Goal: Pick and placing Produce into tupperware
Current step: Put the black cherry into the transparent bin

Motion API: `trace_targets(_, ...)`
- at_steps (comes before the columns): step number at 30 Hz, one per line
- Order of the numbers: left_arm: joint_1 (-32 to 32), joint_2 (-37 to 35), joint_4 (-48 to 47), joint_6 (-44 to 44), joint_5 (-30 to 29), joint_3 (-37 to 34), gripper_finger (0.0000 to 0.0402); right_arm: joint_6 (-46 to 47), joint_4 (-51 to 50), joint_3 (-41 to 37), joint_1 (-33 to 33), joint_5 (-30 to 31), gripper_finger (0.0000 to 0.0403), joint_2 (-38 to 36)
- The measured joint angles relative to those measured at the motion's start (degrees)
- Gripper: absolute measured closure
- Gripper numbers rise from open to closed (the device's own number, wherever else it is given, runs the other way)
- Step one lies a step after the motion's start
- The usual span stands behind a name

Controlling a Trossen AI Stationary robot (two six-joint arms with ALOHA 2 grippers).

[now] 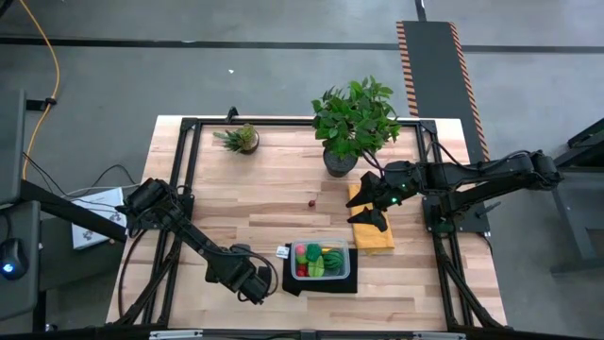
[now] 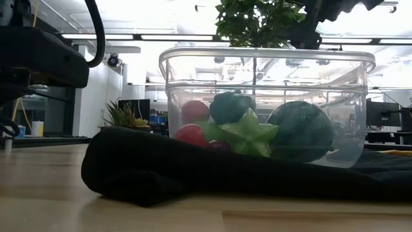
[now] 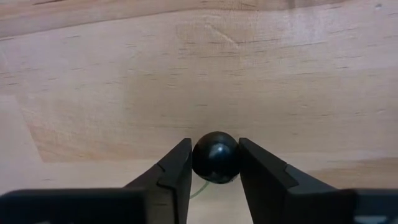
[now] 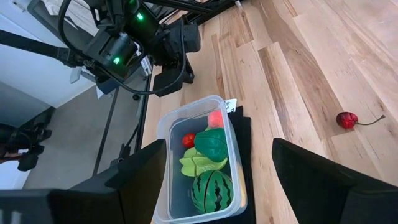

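Left tool (image 3: 214, 180) clamps a dark round berry (image 3: 215, 157) low over the surface (image 1: 264, 203), just left of the tupperware (image 1: 321, 262). Tupperware sits on black mat (image 2: 141, 171), holding produce. Right tool (image 1: 375, 210) hangs open over yellow cloth (image 1: 377, 236). 1 red cherry (image 4: 347, 119) lies loose.

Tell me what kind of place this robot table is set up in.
Probably a lab or industrial workshop: the wooden table stands on a grey concrete floor with a hazard-striped strip, and the low view shows ceiling strip lights and monitors behind.
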Motion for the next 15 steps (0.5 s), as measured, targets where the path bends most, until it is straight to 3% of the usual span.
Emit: trace_targets(15, 0.00, 0.00, 0.28, 0.00, -0.02, 0.00, 0.0286, 0.02, 0.00, 0.00, 0.02, 0.00, 0.0121, 0.00)
